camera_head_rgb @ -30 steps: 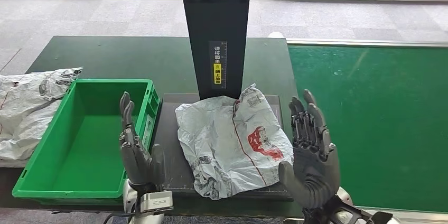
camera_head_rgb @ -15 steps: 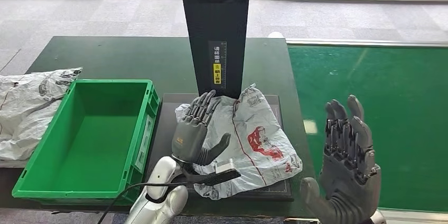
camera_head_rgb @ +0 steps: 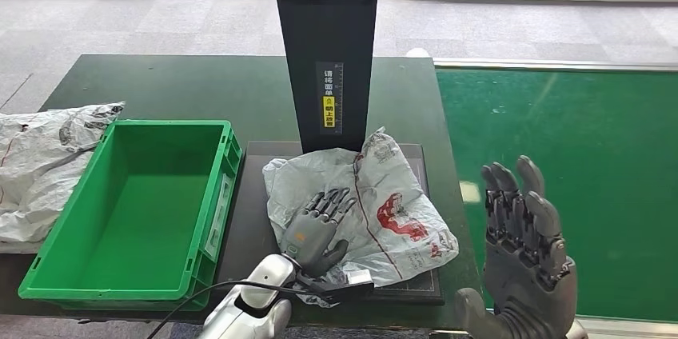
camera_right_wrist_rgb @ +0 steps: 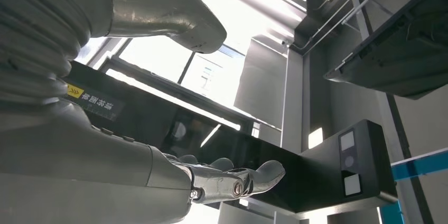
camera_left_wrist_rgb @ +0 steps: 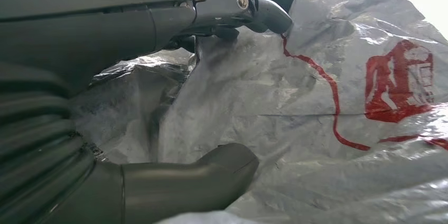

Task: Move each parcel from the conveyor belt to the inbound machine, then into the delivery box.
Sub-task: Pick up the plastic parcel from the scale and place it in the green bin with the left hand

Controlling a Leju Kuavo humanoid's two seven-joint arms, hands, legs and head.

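On the inbound machine, left hand flat on the parcel, fingers spread; right hand raised, empty, splayed.

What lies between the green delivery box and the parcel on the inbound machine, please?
In the head view, only a bare strip of the machine's dark platform separates the green box from the parcel; the left hand rests on the parcel itself.
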